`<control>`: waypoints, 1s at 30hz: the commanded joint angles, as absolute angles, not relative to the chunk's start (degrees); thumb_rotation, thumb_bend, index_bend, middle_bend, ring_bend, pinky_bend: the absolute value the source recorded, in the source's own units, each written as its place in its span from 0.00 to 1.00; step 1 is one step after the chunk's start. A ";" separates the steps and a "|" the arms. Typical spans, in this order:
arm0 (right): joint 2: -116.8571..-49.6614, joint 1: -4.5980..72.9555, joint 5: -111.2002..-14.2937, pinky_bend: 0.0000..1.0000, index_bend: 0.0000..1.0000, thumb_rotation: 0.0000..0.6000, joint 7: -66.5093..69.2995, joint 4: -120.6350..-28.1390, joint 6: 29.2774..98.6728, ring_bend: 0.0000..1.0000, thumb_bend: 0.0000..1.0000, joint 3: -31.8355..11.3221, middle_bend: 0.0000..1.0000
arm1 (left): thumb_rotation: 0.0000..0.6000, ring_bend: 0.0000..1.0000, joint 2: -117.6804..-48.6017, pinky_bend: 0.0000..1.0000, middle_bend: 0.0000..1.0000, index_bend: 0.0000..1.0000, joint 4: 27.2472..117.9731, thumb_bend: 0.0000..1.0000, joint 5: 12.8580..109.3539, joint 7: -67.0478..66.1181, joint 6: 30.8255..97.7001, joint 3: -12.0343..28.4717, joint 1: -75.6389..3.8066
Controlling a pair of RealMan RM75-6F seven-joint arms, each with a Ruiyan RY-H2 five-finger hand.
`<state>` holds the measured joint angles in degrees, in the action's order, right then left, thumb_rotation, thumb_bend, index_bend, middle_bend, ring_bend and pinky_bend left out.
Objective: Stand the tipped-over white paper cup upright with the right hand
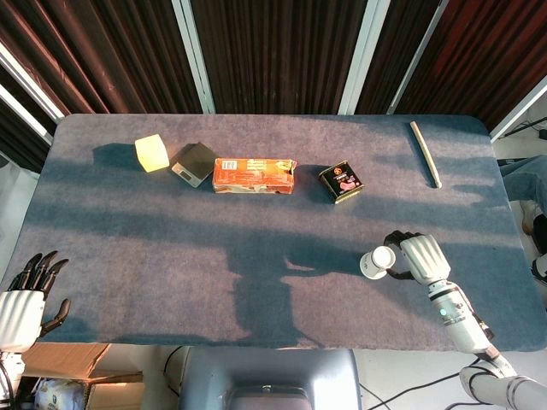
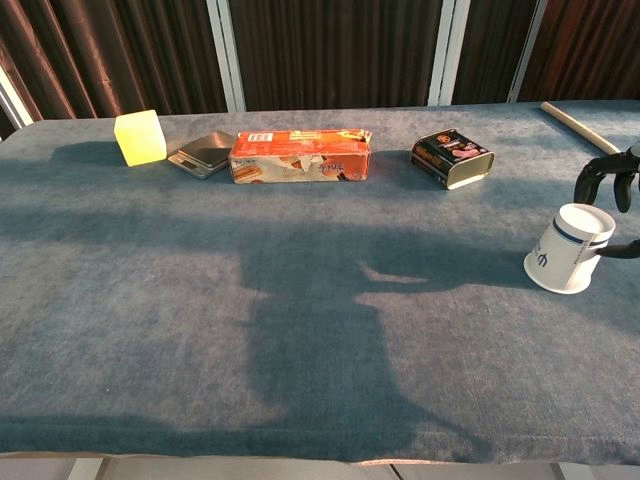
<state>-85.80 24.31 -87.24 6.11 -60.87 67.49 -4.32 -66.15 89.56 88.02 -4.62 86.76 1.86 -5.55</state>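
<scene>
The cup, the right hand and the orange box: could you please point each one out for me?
cup [image 2: 567,252], chest view, on its white side wall below the blue band.
right hand [image 1: 420,255], head view, on the white back of the hand.
orange box [image 2: 300,155], chest view, on its front face.

This looks like a robot test room or lab staged for recording, not a home or a shop. A wide counter [image 1: 128,256] covered in grey-blue felt-like cloth stands in front of dark pleated curtains [image 1: 273,43] hung between pale vertical posts [image 1: 192,51], shutting off the background like a studio backdrop. On the cloth lies a spaced row of unrelated small props: a yellow block [image 1: 151,153], a small digital scale [image 1: 194,163], an orange carton [image 1: 254,175], a dark tin [image 1: 341,181] and a pale stick [image 1: 425,153], while a cardboard box [image 1: 73,363] sits on the floor by the near edge.
</scene>
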 commanded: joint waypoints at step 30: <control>-99.13 29.89 -97.29 0.67 0.60 1.00 74.43 -33.97 73.02 0.54 0.43 3.42 0.52 | 1.00 0.02 -66.00 0.25 0.05 0.20 89.89 0.39 87.93 -5.09 86.44 1.71 -5.46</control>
<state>-98.02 29.29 -97.28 67.67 -35.65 74.93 1.98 -66.00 89.89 87.93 -5.09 86.44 1.71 -5.46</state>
